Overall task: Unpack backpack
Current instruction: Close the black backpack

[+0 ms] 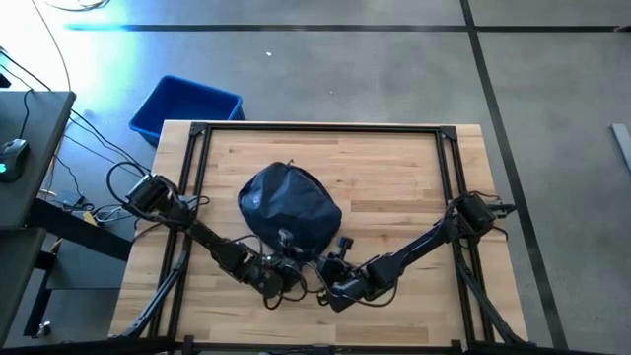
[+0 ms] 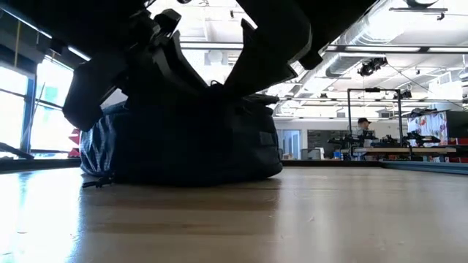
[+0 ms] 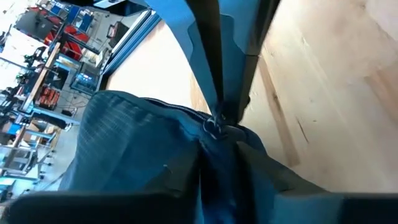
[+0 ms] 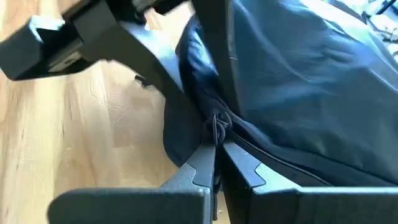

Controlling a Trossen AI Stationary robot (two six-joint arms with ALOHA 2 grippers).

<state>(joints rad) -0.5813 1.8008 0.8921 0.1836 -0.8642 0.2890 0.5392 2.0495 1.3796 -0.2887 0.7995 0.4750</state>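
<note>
Behind the claws, beyond the wooden table, lies a grey concrete floor crossed by dark lines. A bright blue bin stands on it at the table's far left corner. Left of the claws is a dark desk with a mouse. Tall windows glow; ceiling ducts run overhead.

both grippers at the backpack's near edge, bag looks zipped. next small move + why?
Probably draw the right gripper slowly along the zipper. It looks shut on the zipper pull, the backpack still looks closed, and the left gripper is closing on fabric beside it, likely bracing.
</note>
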